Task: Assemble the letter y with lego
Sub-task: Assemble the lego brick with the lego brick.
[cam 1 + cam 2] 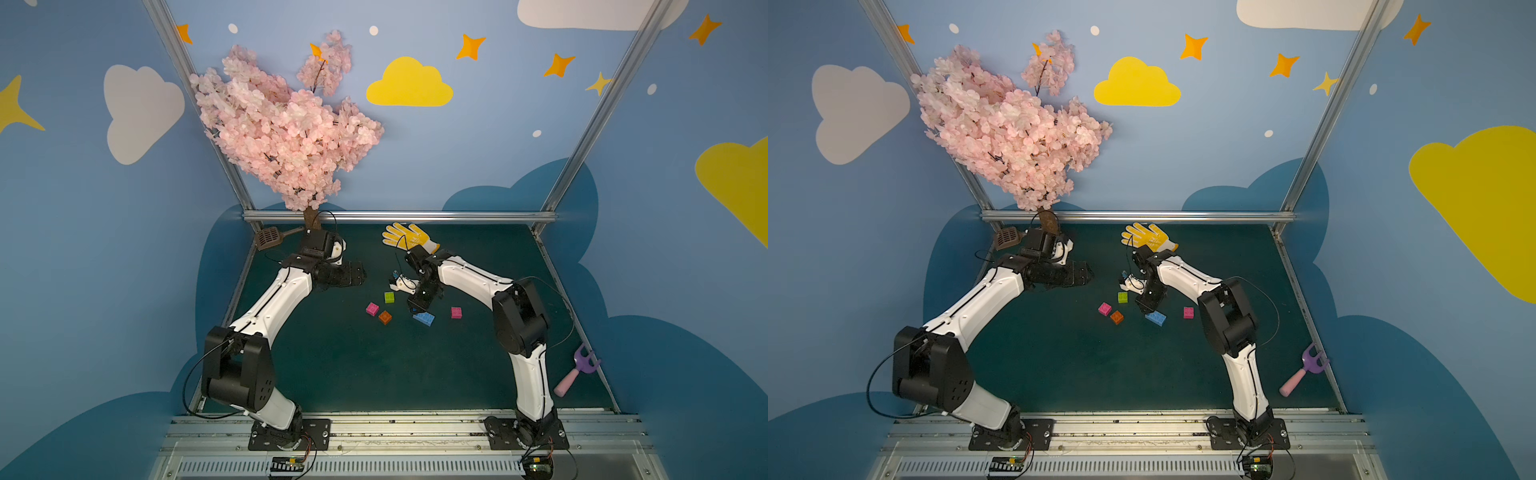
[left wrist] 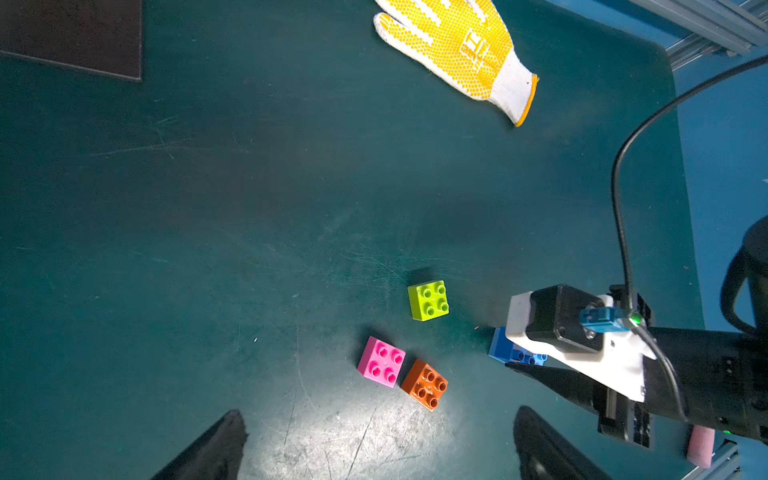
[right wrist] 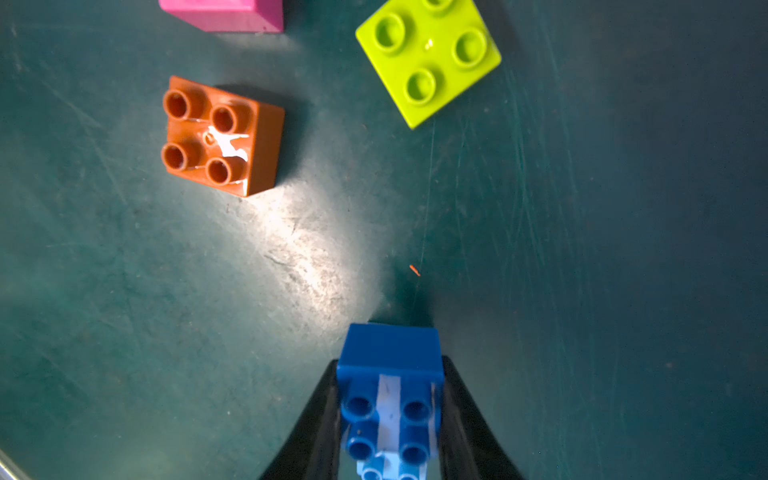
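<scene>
My right tool [image 3: 390, 365] is squeezing the dark blue brick [image 3: 388, 347] between its two black fingers [image 3: 318, 415], one on each side. Right next to that brick I can see a bit of the light blue brick [image 3: 390, 471]. The two touch, but I cannot tell if they are clicked together. In both top views the long light blue brick lies on the green desk [image 1: 332, 365], with one end under my right tool. My left tool [image 2: 380, 417] has its fingers spread wide apart and grips nothing. It hangs above the desk, off to the side of the bricks. The other bricks lie loose on the desk with their bumps up. The lime green brick [image 1: 389, 296] is just beside my right tool. One pink brick [image 1: 372, 308] and the orange brick [image 1: 385, 317] sit close together, almost touching at a corner. The second pink brick [image 1: 456, 312] sits alone on the far side of the light blue one. The letter y is not built yet. The yellow glove [image 1: 409, 237] lies flat at the back of the desk, well apart from the bricks.
</scene>
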### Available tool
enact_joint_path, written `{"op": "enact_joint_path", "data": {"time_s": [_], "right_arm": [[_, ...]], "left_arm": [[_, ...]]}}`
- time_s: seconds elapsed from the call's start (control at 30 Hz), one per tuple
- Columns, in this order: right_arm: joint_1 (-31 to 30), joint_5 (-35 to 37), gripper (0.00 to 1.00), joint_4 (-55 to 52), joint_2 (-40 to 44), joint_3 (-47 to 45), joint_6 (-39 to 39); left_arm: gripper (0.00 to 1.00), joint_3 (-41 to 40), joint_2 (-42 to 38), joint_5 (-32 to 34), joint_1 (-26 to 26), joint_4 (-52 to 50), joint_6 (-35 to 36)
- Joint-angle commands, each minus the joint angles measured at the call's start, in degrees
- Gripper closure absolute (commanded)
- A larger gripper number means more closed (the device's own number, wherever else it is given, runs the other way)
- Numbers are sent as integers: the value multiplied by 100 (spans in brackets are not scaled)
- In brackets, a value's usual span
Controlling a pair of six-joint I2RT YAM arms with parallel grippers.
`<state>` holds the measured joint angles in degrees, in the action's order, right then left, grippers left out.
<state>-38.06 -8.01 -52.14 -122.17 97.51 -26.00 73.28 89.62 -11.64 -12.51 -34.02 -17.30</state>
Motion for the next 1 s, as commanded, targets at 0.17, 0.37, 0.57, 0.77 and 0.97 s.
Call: {"op": "enact_joint_path", "data": {"time_s": [0.17,0.37,0.57,0.77,0.97], "right_arm": [[43,-36,84,-187,-300,-37,-55],[84,-52,84,-167,-289,-125,-21],[150,-65,84,-138,-275,-211,-95],[152,-109,84,-101,-212,-315,-177],[128,-105,84,-124,-264,-280,-134]], "left_arm": [[0,38,-4,37,-12,-52,55],[0,38,-6,39,-14,-65,47],[0,38,-12,47,-17,-67,46],[0,40,-23,72,-14,-71,52],[0,42,-23,82,-14,-71,51]]}}
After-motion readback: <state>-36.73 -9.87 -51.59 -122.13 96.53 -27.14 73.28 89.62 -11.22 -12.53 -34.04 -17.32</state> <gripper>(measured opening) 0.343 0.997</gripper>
